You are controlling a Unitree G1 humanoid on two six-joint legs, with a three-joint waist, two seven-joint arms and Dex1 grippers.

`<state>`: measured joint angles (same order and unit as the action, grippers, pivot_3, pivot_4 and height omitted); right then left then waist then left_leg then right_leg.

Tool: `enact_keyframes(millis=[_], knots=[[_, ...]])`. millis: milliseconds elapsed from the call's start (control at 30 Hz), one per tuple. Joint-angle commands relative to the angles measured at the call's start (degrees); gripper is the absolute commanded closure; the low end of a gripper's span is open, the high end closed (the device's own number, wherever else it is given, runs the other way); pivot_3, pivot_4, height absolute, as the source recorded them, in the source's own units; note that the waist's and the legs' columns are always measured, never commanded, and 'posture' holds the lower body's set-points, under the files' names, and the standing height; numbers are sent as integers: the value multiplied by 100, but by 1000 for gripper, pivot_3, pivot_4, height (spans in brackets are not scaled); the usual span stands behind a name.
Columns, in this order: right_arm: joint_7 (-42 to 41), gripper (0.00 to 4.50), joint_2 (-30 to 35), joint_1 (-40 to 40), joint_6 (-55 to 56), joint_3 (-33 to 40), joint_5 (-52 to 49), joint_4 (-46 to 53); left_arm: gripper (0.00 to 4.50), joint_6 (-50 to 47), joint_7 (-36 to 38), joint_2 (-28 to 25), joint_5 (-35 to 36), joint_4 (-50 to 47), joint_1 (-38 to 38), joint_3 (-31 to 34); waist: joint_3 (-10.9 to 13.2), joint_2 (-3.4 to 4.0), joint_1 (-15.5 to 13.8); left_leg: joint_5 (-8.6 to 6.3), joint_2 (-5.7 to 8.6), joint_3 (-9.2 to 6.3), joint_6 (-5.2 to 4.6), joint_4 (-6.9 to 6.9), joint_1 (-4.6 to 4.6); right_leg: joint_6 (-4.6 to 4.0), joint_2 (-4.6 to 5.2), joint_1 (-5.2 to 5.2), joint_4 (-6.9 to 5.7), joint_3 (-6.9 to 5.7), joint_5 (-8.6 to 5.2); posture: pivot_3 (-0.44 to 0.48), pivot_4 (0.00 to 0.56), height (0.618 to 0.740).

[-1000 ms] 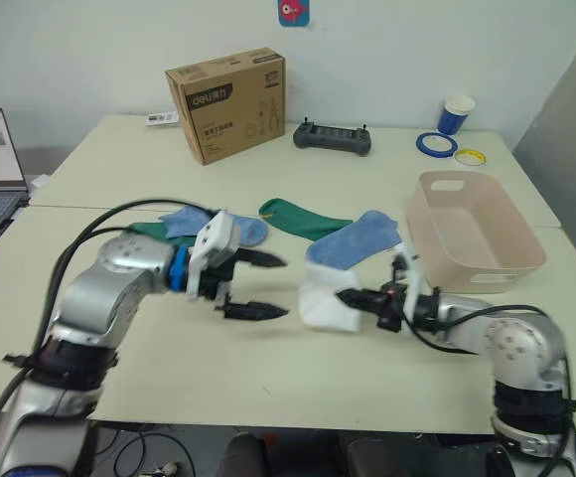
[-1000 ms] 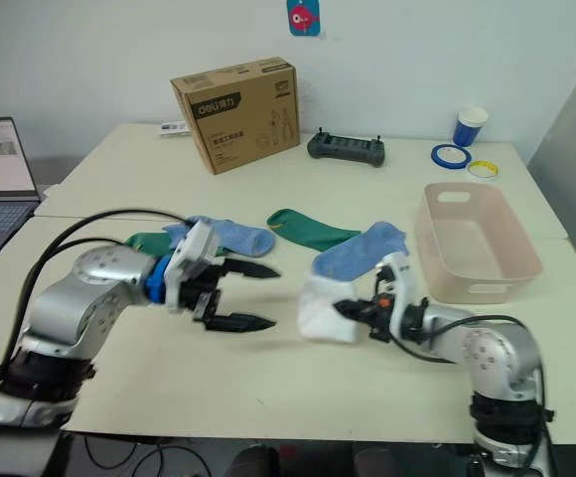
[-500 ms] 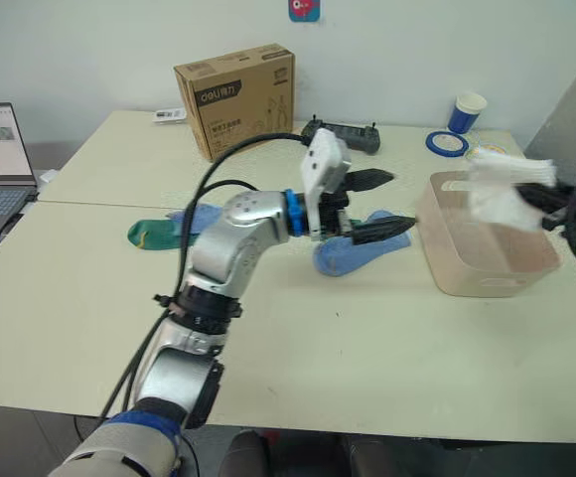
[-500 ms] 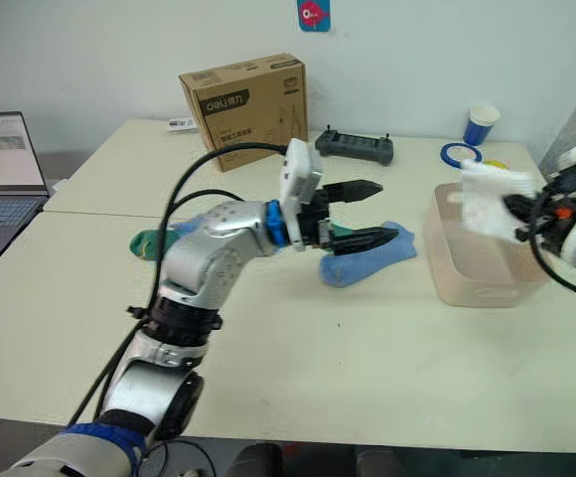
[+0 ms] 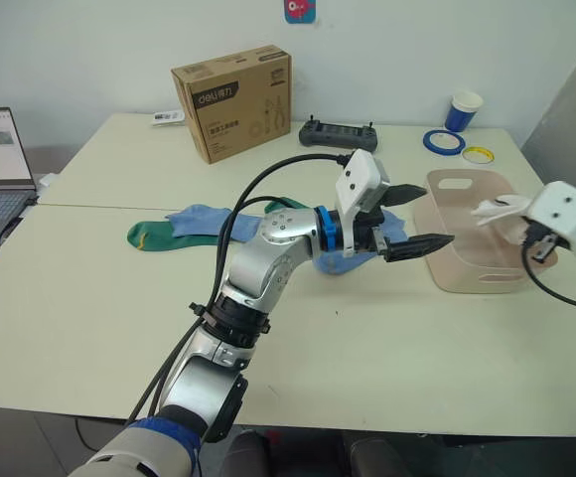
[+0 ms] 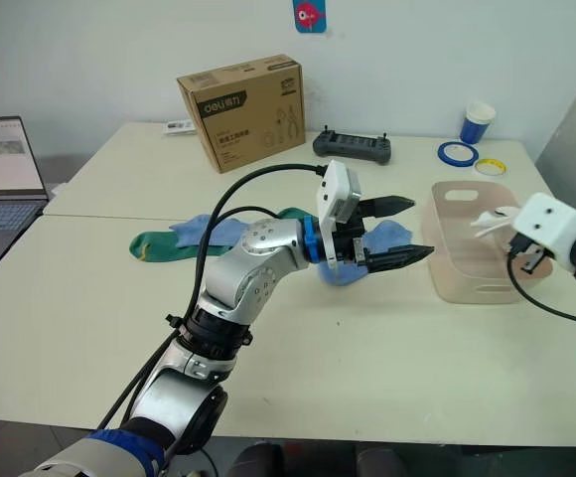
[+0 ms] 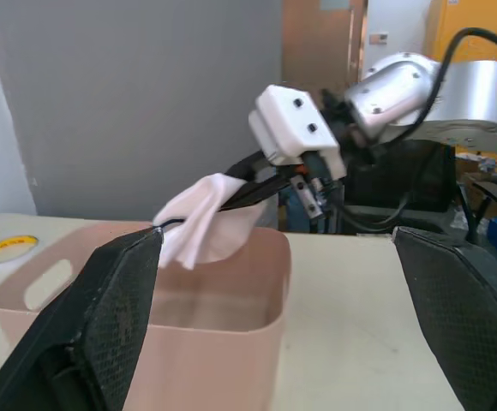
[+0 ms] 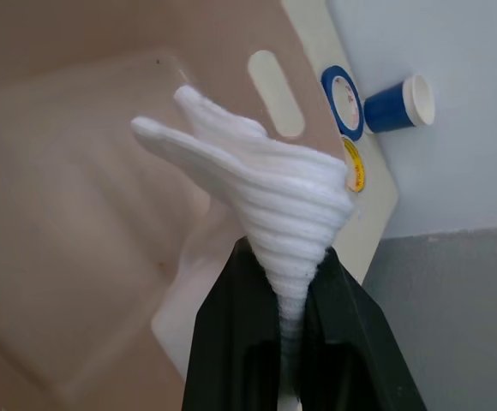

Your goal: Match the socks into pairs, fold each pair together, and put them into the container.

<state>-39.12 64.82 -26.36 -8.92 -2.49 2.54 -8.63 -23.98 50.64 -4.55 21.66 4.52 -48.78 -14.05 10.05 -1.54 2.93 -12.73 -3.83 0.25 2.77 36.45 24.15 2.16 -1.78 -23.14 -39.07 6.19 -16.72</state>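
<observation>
Cream worktop (image 5: pixel 89 298) at 3 o'clock: right tool (image 8: pixel 284 295) pinches the white socks (image 8: pixel 257 184) over the container (image 5: pixel 447 260). Best lower them inside before letting go, while the left tool (image 5: pixel 412 217), gaping wide and empty, holds clear at 9 o'clock of the rim.

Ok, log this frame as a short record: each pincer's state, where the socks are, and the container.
right pincer: shut on the soft white socks, held over the pale pink rectangular plastic basin
left pincer: open, holding nothing, beside the basin
soft light blue socks: on the table
soft dark green sock: on the table, yellowish toe
basin contents: no socks resting inside yet
</observation>
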Motion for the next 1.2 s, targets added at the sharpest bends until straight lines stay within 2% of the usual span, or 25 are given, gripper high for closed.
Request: enact_keyframes(millis=[33,200,333,467,633,767,967,1200], knots=[[-264,4500,-149,-512,841,-414,534,-723,21,-94,-63,-103,-107,-376,48,-100,-1,1,-6,0,2,3,0,2,-1,1,2,1,0,3,0,0,150,740],[-1048,4500,-445,-937,1217,-947,839,-1561,21,-204,-181,-169,-180,-491,89,-130,-1,2,-29,0,8,4,0,14,1,-17,11,5,1,3,10,0,150,740],[-1406,4500,-548,-1231,1306,-1047,953,-1915,21,-248,-227,-169,-170,-518,69,-104,-1,3,-76,0,10,5,0,22,5,-19,14,6,0,3,12,0,150,740],[-1928,3253,-541,-1420,1225,-970,861,-2003,0,-255,-287,-177,-180,-501,36,-71,-2,4,-112,0,10,2,0,28,5,-19,14,9,-1,-1,12,0,150,740],[-2270,1463,-477,-1605,1241,-893,880,-2041,0,-233,-282,-183,-189,-499,87,-101,-2,5,-108,0,11,1,0,37,5,-16,16,14,-2,-2,15,0,150,740],[-2875,16,-292,-1770,1042,-791,718,-1838,0,-188,-247,-182,-187,-444,79,-92,0,10,-112,0,11,-2,0,42,4,-14,16,18,-4,-5,16,0,150,740],[-3947,16,85,-2281,511,-672,340,-1560,0,-14,-84,-294,-249,-141,2,-62,5,26,-106,0,12,-3,-1,45,0,-14,18,25,-4,-8,16,0,150,740],[-4020,16,178,-2842,-118,-253,-12,-1347,0,264,15,-665,-339,171,26,158,4,34,-97,-1,12,-8,-1,44,-7,-14,18,32,-4,-12,16,0,150,740]])
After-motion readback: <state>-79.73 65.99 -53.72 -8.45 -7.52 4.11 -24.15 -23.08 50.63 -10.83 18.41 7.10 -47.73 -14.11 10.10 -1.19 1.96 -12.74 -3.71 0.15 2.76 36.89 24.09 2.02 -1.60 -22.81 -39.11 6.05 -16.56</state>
